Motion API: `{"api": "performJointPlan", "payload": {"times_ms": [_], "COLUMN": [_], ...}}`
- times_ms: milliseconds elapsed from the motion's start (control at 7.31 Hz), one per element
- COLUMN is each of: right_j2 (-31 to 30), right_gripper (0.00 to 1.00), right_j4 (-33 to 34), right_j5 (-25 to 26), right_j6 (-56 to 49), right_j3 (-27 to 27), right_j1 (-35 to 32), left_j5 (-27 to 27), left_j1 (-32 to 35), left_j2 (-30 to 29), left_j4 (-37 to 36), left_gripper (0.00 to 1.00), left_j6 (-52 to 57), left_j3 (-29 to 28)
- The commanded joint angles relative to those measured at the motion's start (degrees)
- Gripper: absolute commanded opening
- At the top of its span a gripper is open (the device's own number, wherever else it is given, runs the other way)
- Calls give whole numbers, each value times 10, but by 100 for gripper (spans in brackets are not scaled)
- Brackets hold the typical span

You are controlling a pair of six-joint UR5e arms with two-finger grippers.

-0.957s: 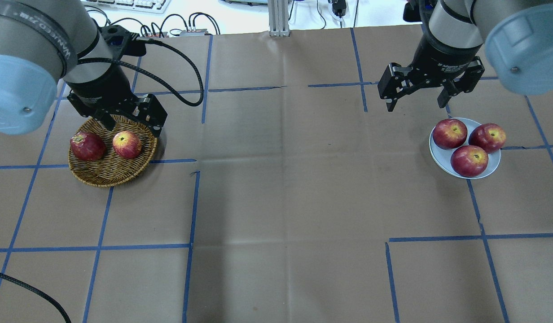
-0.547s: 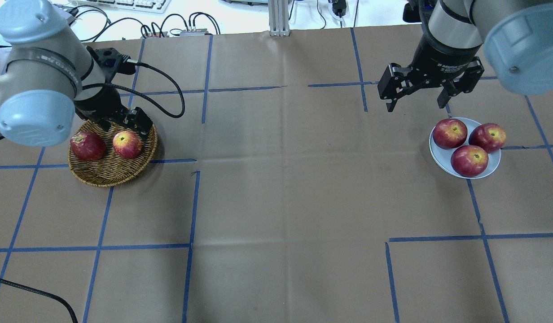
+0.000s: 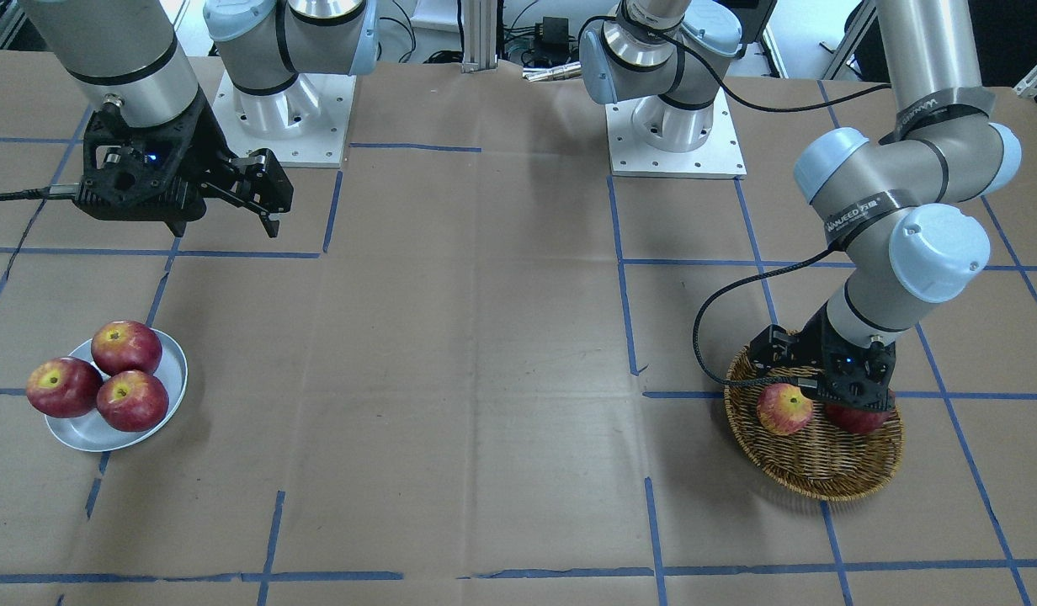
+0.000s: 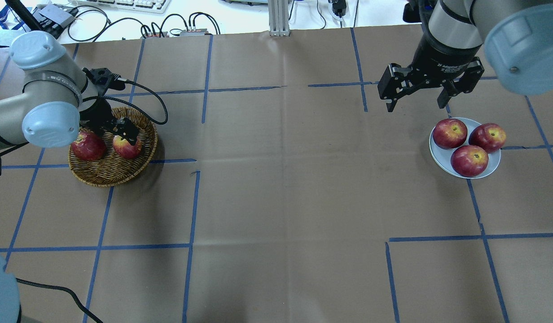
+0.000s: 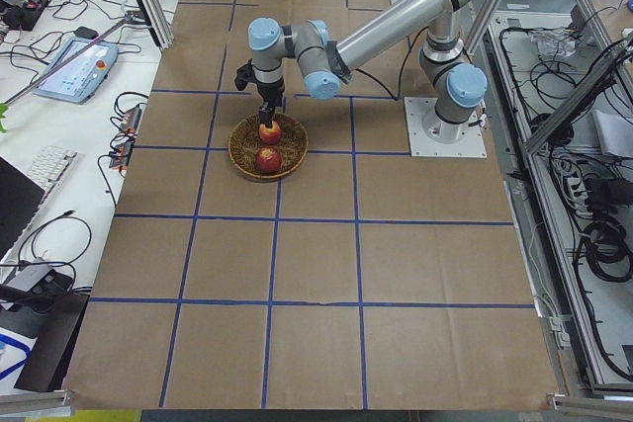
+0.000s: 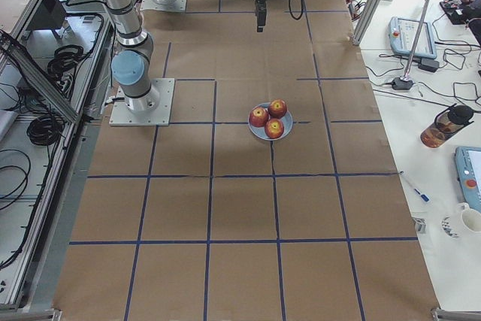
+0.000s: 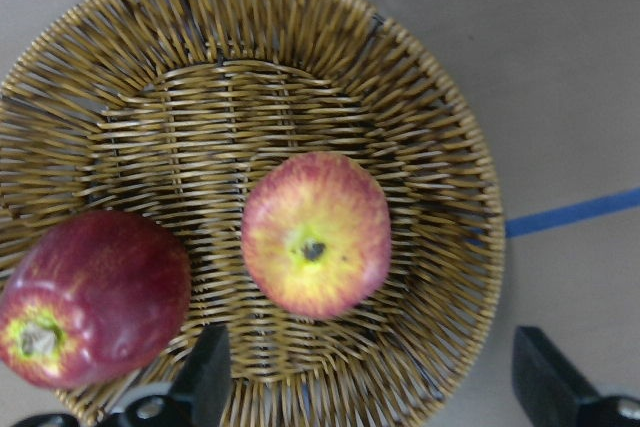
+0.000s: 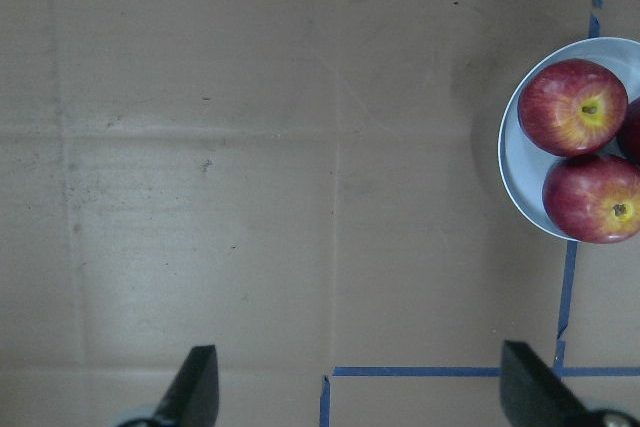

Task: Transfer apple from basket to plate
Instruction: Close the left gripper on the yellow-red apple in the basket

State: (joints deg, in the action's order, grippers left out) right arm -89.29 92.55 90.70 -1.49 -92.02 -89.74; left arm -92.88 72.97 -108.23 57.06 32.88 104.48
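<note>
The pale, yellow-streaked apple (image 4: 126, 148) lies in the wicker basket (image 4: 110, 176) beside a darker red apple (image 4: 87, 146). My left gripper (image 4: 122, 133) is low over the basket, open, with its jaws still above the pale apple and apart from it. In the left wrist view the apple (image 7: 315, 236) sits stem up just beyond the open fingertips (image 7: 208, 379). The plate (image 4: 440, 163) at the right holds three red apples. My right gripper (image 4: 415, 106) hangs open and empty above the table behind the plate.
The dark apple (image 7: 92, 297) lies close to the left finger's side. The left arm's cable (image 4: 155, 105) loops over the basket's far edge. Blue tape lines cross the brown table cover. Three apples crowd the plate (image 3: 82, 434).
My left arm has come down and moved to the left, bringing the open gripper low over the pale apple in the basket. The right arm, the apples and the plate have not moved.
</note>
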Motion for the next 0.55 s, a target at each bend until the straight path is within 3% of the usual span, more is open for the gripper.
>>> {"api": "performJointPlan", "payload": {"times_ms": [0, 410], "right_j2": [0, 0], "right_gripper": [100, 100], "right_j4": [0, 0], "right_j5": [0, 0], "right_j6": [0, 0], "right_j3": [0, 0], "right_j1": [0, 0], "left_j5": [0, 15], "left_j1": [-1, -1], "left_j2": [-28, -61], "left_j4": [-20, -53], "left_gripper": [99, 99], "left_j6": [2, 3], "left_j3": [-2, -2]}}
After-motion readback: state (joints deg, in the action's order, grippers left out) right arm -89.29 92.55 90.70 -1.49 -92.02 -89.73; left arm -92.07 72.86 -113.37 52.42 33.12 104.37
